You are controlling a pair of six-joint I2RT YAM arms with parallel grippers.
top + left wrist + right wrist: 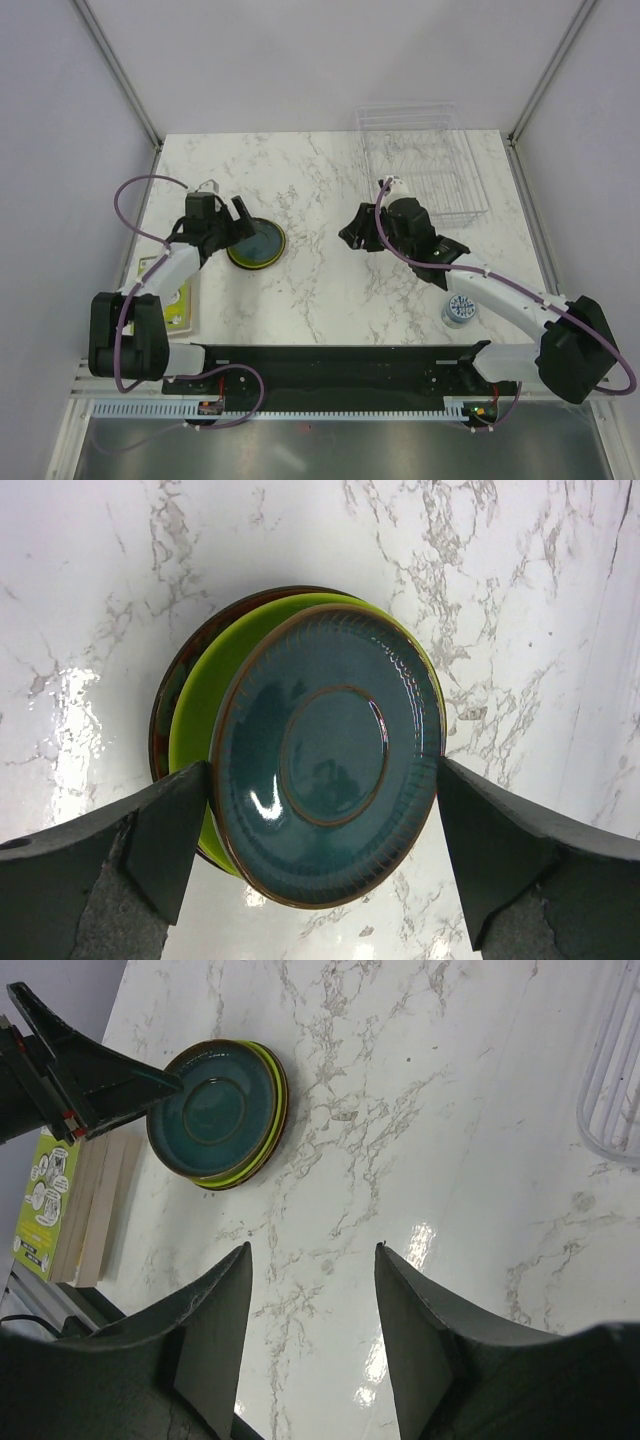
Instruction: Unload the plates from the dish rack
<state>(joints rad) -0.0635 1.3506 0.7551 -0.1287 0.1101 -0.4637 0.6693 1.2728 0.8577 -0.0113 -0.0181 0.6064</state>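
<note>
A stack of plates (pixel 256 244) lies flat on the marble table, left of centre. The dark teal-blue plate (pixel 325 770) is on top, sitting off-centre over the lime green plate (pixel 195 715) and the dark red plate (pixel 160 720). I cannot make out a yellow plate. My left gripper (pixel 322 780) hovers over the stack with its jaws wide, one on each side of the teal plate's rim. The clear dish rack (pixel 420 160) stands at the back right and looks empty. My right gripper (pixel 315 1250) is open and empty over bare table mid-right, also in the top view (pixel 352 232).
A small blue-and-white cup (pixel 459 310) stands near the right arm at the front right. A flat green-yellow rectangular item (pixel 165 290) lies at the left edge beside a pale block (pixel 100 1200). The rack's corner (pixel 610 1090) shows in the right wrist view.
</note>
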